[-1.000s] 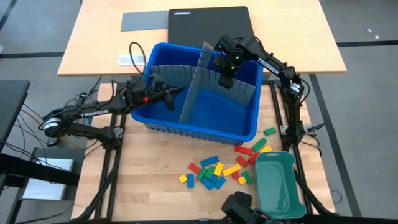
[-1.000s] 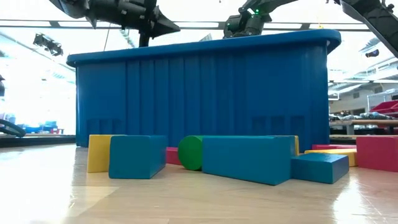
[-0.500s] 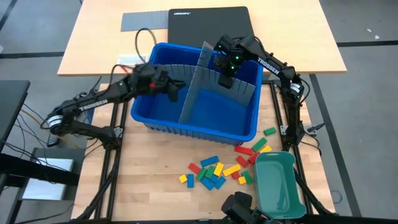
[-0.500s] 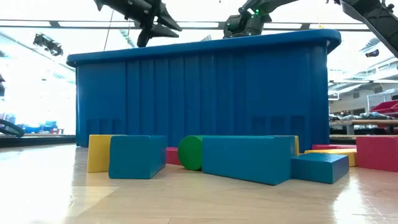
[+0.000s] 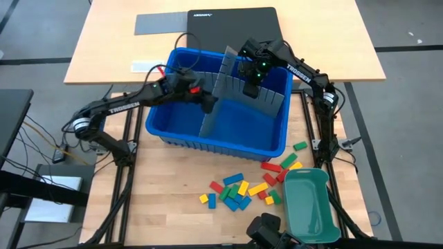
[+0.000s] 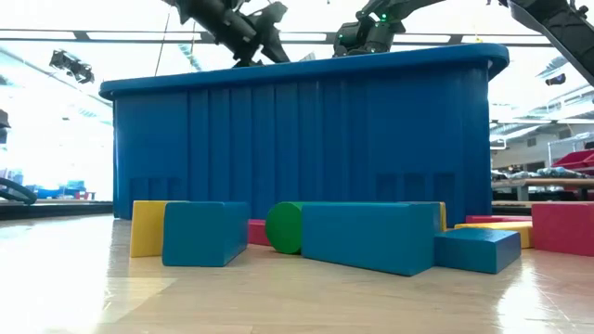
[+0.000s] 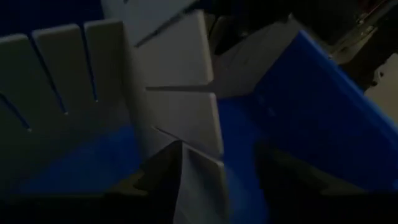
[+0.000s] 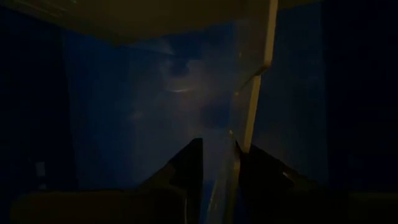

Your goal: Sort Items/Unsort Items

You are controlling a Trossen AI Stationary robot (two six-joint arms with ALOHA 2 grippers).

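Left gripper (image 5: pixel 208 104) now at the divider (image 5: pixel 211 111), blocks (image 5: pixel 239 188) well apart.

My overhead camera looks down at a slant; my low one sits level behind the blocks (image 6: pixel 369 237). Both share the blue bin (image 5: pixel 273 142). Each wrist camera peers close at a grey divider (image 7: pixel 180 93).

One blue bin (image 5: pixel 228 142), one teal tray (image 5: pixel 309 200), two divider sheets (image 5: pixel 214 104).

Small toy blocks (image 5: pixel 239 190) lay scattered on the table (image 5: pixel 166 207).
Red, yellow, green and blue pieces rested flat in a loose cluster, with a few more lying just beside them.
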